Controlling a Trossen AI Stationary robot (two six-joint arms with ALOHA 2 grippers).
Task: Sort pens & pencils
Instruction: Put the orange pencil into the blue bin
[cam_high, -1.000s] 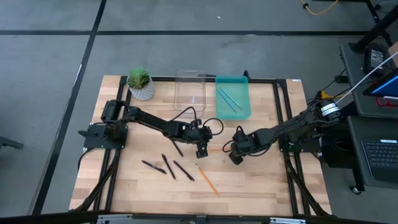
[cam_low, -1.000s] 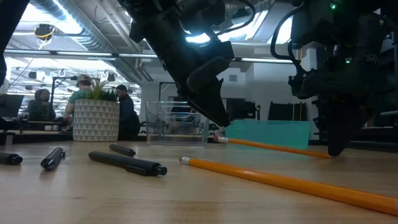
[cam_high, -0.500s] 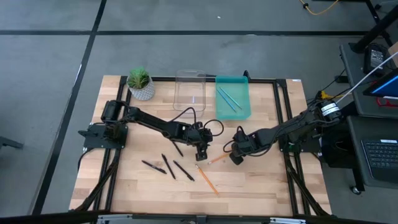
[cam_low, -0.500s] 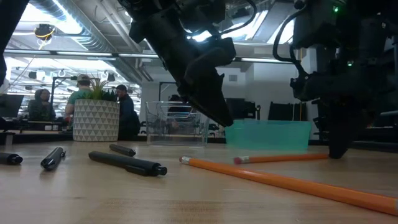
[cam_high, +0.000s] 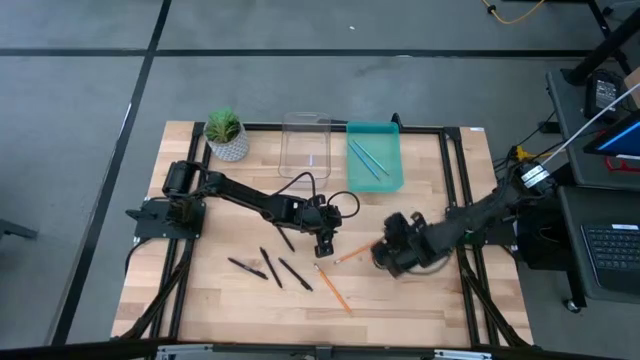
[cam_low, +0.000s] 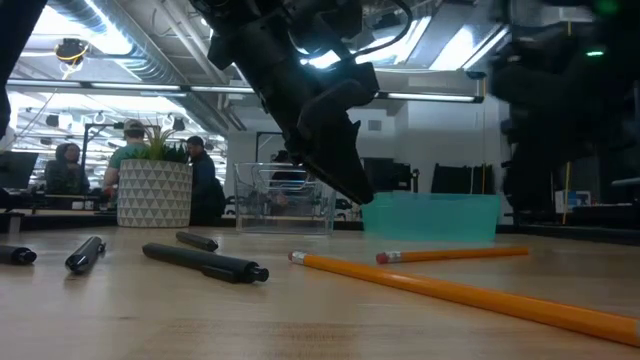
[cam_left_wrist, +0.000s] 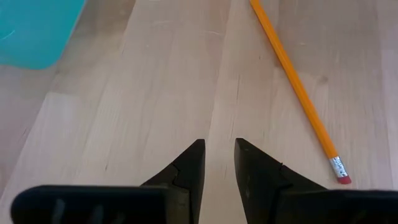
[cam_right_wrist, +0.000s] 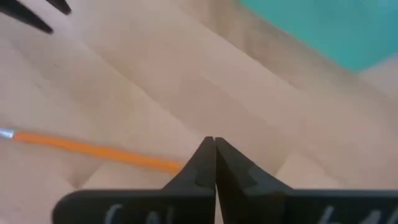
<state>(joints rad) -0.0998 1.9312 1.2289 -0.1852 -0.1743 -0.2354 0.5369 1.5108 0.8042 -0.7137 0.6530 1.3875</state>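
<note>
Orange pencil (cam_high: 350, 254) has rolled free onto the desk (cam_high: 400, 300), between both tools. Right tool (cam_high: 385, 257), shut and empty, has withdrawn. Left tool (cam_left_wrist: 217, 163), slightly open, holds nothing. Re-grasp needed.

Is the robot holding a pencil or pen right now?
No. The left gripper is slightly open with only bare table between its fingers, and the right gripper is shut on nothing, beside an orange pencil.

pens (cam_high: 268, 266) lie left of two pencils (cam_high: 335, 290); tray (cam_high: 388, 178) perhaps holds two more.
</note>
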